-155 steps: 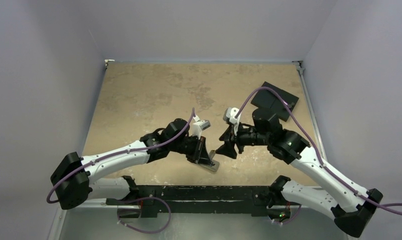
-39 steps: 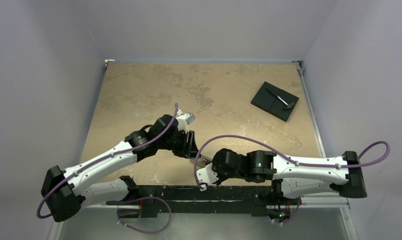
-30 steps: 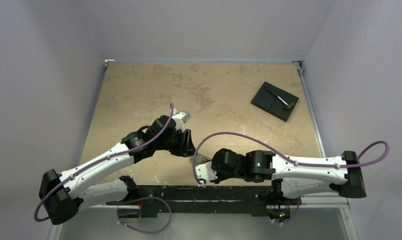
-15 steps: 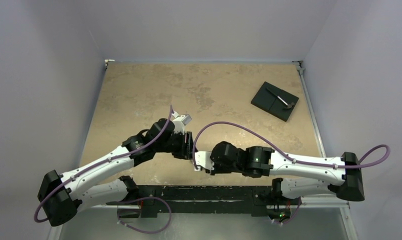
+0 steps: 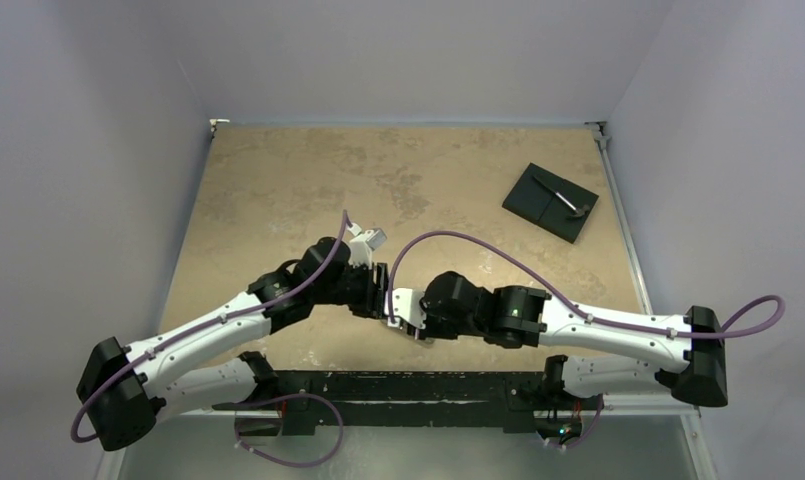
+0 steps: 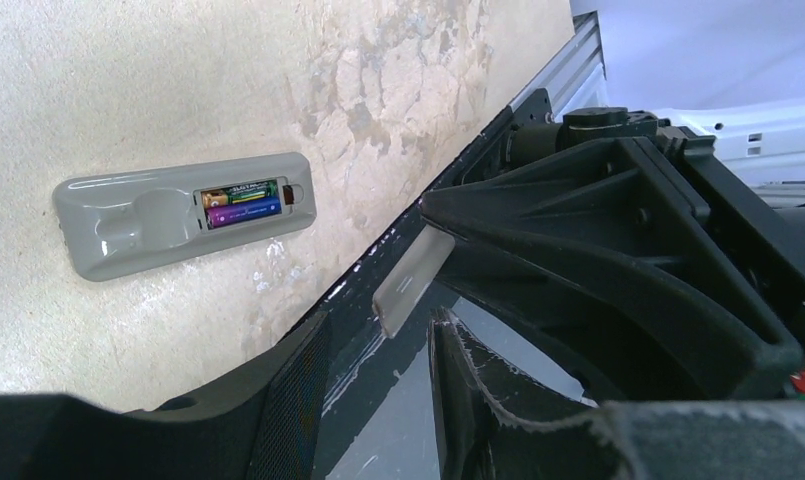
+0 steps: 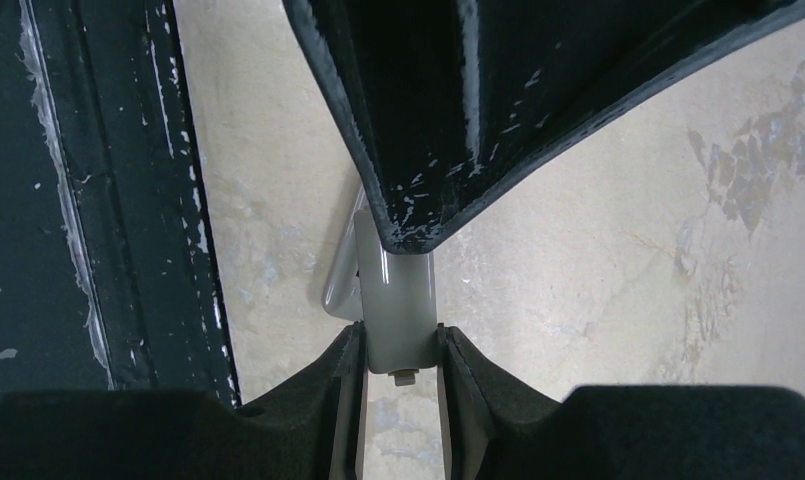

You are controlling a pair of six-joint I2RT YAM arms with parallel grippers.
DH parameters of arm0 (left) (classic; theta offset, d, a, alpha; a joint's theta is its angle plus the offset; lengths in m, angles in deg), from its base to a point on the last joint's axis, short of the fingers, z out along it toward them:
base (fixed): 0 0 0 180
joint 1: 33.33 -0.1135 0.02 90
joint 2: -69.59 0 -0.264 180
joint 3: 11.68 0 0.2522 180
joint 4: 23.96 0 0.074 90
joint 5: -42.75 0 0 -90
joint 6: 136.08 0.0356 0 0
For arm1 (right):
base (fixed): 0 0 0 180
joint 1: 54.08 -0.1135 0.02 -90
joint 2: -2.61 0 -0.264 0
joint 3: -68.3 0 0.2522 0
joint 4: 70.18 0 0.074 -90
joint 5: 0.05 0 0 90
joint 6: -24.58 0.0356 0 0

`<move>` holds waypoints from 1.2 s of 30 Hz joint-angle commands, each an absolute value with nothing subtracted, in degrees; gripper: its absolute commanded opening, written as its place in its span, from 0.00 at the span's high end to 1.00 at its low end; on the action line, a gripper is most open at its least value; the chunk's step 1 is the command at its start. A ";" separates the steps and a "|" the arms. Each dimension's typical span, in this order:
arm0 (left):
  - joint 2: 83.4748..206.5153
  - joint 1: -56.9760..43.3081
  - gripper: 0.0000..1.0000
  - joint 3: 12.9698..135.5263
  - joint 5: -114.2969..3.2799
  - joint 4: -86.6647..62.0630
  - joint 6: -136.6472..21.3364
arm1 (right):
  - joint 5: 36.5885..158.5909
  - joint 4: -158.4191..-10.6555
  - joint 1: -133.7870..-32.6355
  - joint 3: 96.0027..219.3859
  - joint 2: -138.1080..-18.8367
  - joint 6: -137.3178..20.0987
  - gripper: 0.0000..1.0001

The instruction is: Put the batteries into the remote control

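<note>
The right gripper (image 7: 400, 340) has swung to the spread left gripper (image 6: 378, 345), pinching the cover strip (image 7: 396, 300) (remote control (image 6: 138, 225) lies nearby).

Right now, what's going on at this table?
Both batteries already sit in the remote, which lies back-up on the table with its compartment open. The right arm has its jaws shut on the grey cover strip, right at the jaws of the left arm. Whether those also grip it is unclear.
</note>
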State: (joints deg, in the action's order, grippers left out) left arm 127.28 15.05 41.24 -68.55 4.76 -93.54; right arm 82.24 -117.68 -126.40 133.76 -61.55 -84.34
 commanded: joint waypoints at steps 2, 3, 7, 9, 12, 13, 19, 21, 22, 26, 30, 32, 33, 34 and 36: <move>128.31 14.78 0.60 40.58 -69.66 1.46 -94.62 | 83.57 -114.42 -125.94 136.54 -60.48 -83.07 0.82; 128.44 14.76 0.60 40.50 -69.66 1.35 -94.60 | 83.72 -114.20 -125.90 136.63 -60.30 -83.02 0.82; 128.87 14.79 0.60 39.96 -69.69 0.84 -94.77 | 83.80 -113.70 -125.59 136.79 -59.12 -82.66 0.82; 128.99 14.75 0.60 39.61 -69.68 0.70 -94.79 | 83.73 -113.50 -125.51 136.88 -58.33 -82.52 0.81; 129.18 14.74 0.60 39.29 -69.66 0.49 -94.75 | 83.71 -113.24 -125.13 137.03 -57.05 -82.48 0.81; 129.18 14.76 0.60 39.15 -69.59 0.44 -94.74 | 83.71 -113.09 -125.10 137.08 -56.60 -82.40 0.81; 129.75 14.75 0.61 38.70 -69.49 -0.21 -94.78 | 85.03 -112.64 -124.71 137.26 -54.85 -81.87 0.81; 129.88 14.77 0.61 38.57 -69.57 -0.33 -94.84 | 85.39 -112.59 -124.67 137.19 -54.56 -81.65 0.81; 129.90 14.76 0.61 38.55 -69.57 -0.39 -94.87 | 85.52 -112.59 -124.66 137.10 -54.48 -81.53 0.81; 129.88 14.77 0.61 39.00 -69.48 -0.48 -95.00 | 85.88 -112.57 -124.66 136.44 -54.75 -81.26 0.81; 129.73 14.75 0.61 40.15 -68.78 0.20 -94.65 | 86.42 -112.76 -124.66 135.95 -55.72 -80.71 0.81; 129.63 14.74 0.61 40.75 -68.22 0.91 -94.37 | 86.52 -112.90 -124.66 135.78 -56.15 -80.68 0.82; 129.48 14.78 0.61 41.05 -67.92 1.29 -94.19 | 86.52 -112.94 -124.66 135.69 -56.26 -80.69 0.83; 129.45 14.79 0.61 41.43 -67.56 1.76 -93.89 | 86.46 -112.99 -124.66 135.60 -56.42 -80.63 0.83; 129.36 14.75 0.61 41.92 -66.73 2.68 -93.43 | 86.28 -113.24 -124.66 135.54 -56.77 -80.58 0.84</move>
